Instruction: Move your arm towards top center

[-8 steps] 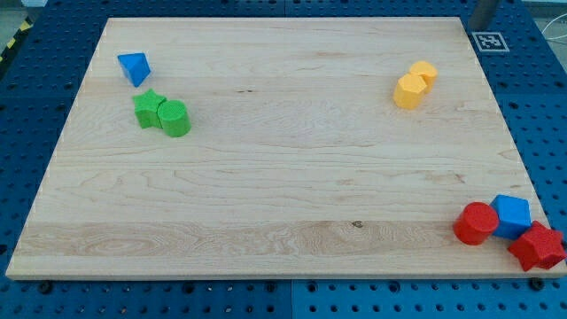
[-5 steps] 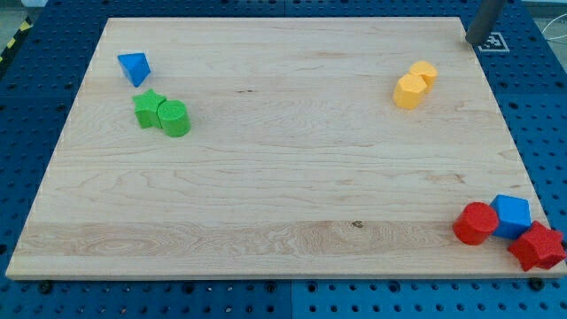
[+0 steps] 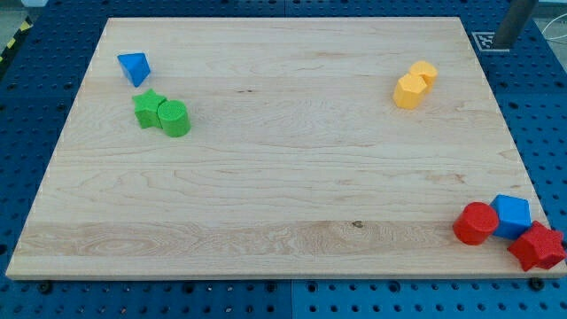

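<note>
My rod stands at the view's top right, just off the wooden board's corner, and my tip rests by a white marker tag. The nearest blocks are two touching yellow blocks, one above the other, to the lower left of the tip. A blue triangular block, a green star and a green cylinder sit at the far left. A red cylinder, a blue block and a red block cluster at the bottom right corner.
The board lies on a blue perforated table that surrounds it on all sides. The red block at the bottom right overhangs the board's edge.
My rod shifted a little to the right, off the board's edge. No block has moved.
</note>
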